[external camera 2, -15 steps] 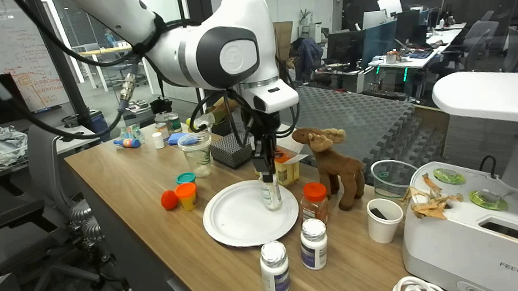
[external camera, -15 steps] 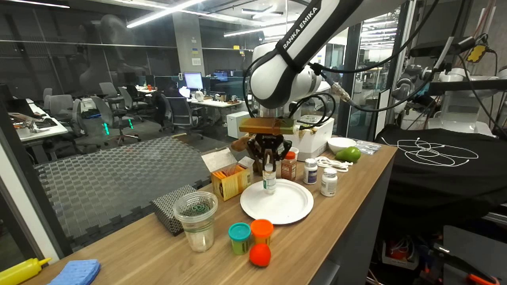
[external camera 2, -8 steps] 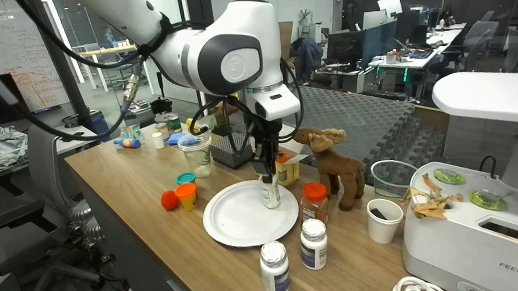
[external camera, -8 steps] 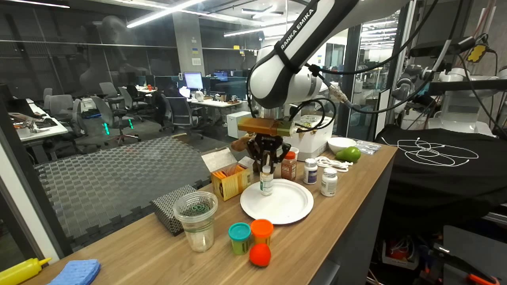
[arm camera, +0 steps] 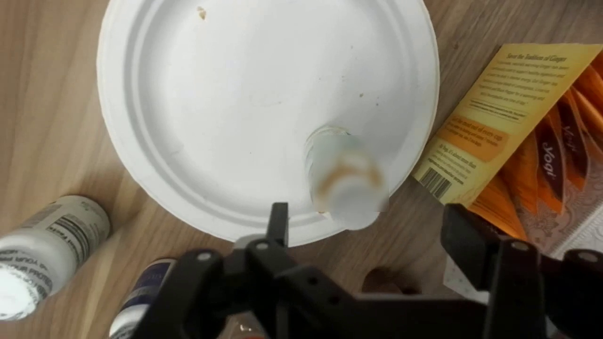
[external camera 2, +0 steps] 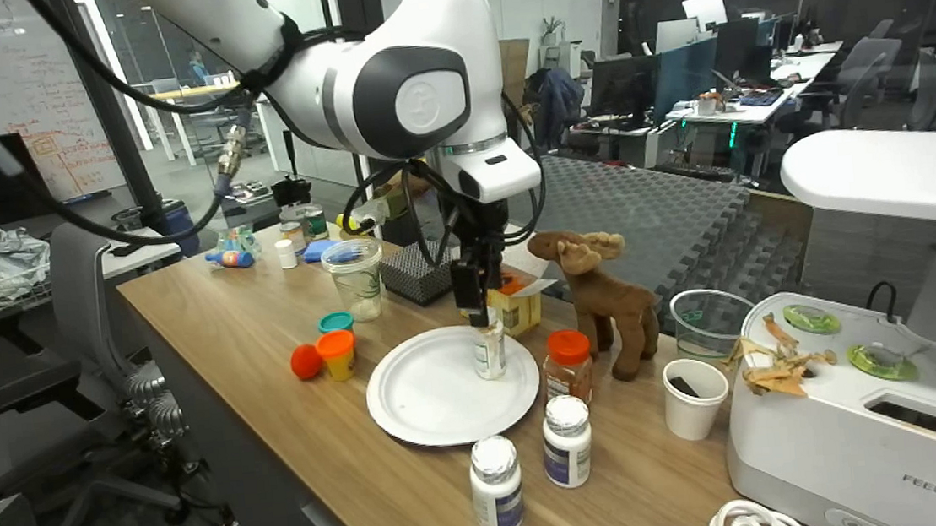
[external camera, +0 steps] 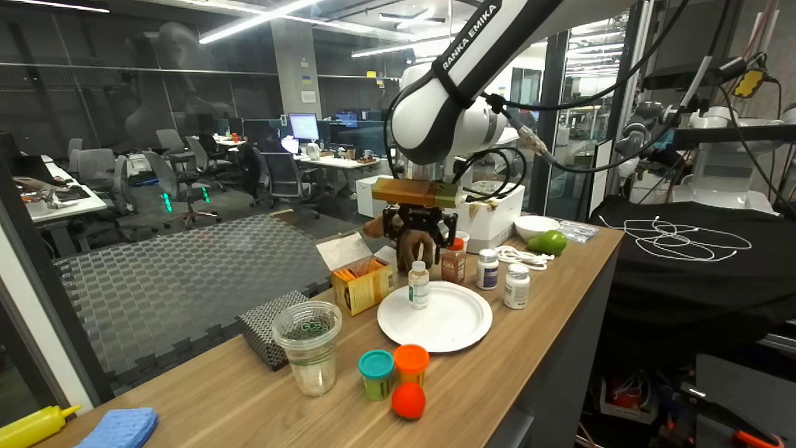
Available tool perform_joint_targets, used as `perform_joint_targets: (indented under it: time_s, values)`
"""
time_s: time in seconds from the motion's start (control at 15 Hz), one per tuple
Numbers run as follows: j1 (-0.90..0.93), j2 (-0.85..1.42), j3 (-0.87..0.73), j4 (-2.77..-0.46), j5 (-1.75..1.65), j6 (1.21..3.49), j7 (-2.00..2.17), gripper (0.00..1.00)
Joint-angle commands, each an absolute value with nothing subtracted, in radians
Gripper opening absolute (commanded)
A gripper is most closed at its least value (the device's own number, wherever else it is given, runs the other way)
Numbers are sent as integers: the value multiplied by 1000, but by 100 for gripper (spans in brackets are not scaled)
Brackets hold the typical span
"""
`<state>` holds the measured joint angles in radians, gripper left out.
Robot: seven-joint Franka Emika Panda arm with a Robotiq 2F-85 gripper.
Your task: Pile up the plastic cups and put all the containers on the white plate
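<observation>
Bottle container (external camera: pixel 418 294), cap (external camera: pixel 418 266) up, long axis vertical, on white plate (external camera: pixel 457 322)

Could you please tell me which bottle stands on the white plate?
The slim bottle nearest the open claw; two stout white bottles stand beside the plate instead, on the table.

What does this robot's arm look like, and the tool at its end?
The arm is rounded and white with dark panels; white lettering on one ends in "EMIKA". Dark cables loop beside it, one with a silvery connector. Below an amber-olive block, the tool is black, with two jointed fingers.
</observation>
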<state>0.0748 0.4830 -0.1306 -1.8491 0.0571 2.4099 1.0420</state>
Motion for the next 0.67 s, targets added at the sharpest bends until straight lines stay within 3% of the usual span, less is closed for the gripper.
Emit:
perform_joint_targets:
  time_s: [0.0, 0.6]
  values:
    - [110, 345, -126, -1929, -15, 2380, 1007, 100]
    - [177, 194, 38, -2088, -67, 2265, 787, 100]
